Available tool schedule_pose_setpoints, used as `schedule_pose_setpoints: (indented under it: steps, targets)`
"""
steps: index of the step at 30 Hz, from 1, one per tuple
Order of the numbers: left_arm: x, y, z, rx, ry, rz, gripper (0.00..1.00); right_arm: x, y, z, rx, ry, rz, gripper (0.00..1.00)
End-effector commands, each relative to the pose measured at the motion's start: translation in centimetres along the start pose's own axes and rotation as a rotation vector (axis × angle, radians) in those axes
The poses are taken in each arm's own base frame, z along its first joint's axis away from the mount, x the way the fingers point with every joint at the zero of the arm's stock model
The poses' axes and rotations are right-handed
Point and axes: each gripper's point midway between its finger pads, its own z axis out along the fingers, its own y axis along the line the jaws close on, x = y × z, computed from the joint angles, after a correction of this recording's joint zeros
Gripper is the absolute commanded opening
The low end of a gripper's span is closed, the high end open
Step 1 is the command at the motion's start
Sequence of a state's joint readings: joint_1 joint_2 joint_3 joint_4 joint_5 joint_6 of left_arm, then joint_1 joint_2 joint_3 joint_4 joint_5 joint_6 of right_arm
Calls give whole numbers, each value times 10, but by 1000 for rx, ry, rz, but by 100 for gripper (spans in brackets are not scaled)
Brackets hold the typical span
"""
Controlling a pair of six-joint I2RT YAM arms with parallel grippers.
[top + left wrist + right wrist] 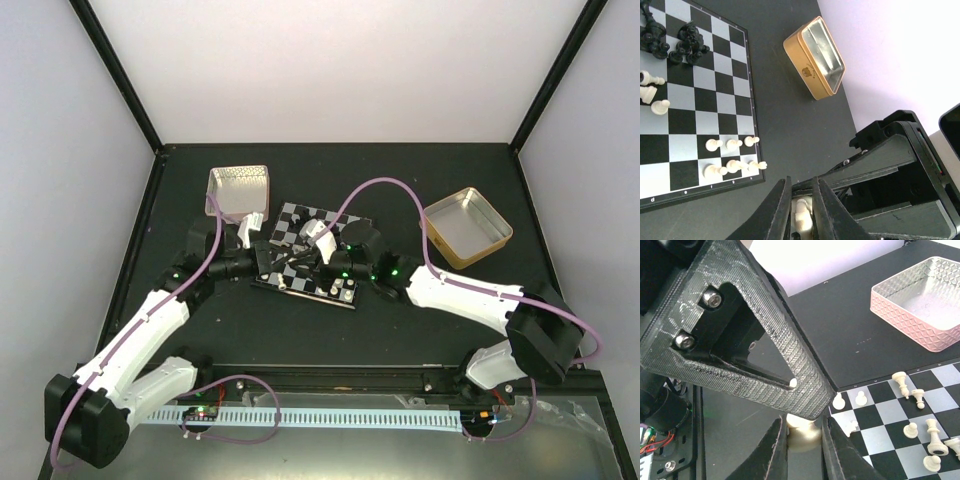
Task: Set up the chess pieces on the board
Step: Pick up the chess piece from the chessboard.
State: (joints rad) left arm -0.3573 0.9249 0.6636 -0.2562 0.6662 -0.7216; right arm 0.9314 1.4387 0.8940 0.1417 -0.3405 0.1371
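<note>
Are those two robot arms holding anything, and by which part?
Both hold the same cream-white chess piece. The left jaws pinch it by its sides; the right jaws pinch it across its body, exact part unclear.

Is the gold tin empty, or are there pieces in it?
Empty: the gold tin shows only its bare shiny floor from above, and the left wrist view shows no pieces inside.

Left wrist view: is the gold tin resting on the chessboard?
No, the gold tin sits on the dark table, off to one side and clear of the board.
</note>
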Motion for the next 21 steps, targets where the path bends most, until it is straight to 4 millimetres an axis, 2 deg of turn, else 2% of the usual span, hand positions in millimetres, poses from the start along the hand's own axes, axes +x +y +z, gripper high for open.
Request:
schedule_pose_setpoints:
  steps: [1,4,7,10,13,16,18,21]
  targets:
    - [-11,-1,-1,-9,-38,23,10,-13,4,-2,-9,-44,-6,11]
    - [-8,1,-3,-21,-31,34,3,-11,-1,1,18,-21,36,17]
    - [-6,9,-4,-60,-32,41,2,-9,-5,5,31,1,74,28]
    - [-7,24,-7,-147,-55,47,2,-6,-11,6,62,12,110,37]
    - [-10,49,-15,-292,-90,58,2,-1,-16,8,90,26,146,45]
    - [-12,79,-30,-472,-130,50,2,14,-28,13,149,65,196,49]
    - [-13,96,-42,-585,-153,42,1,32,-40,21,205,129,228,49]
    - [-13,110,-55,-685,-178,35,2,54,-57,34,296,235,269,48]
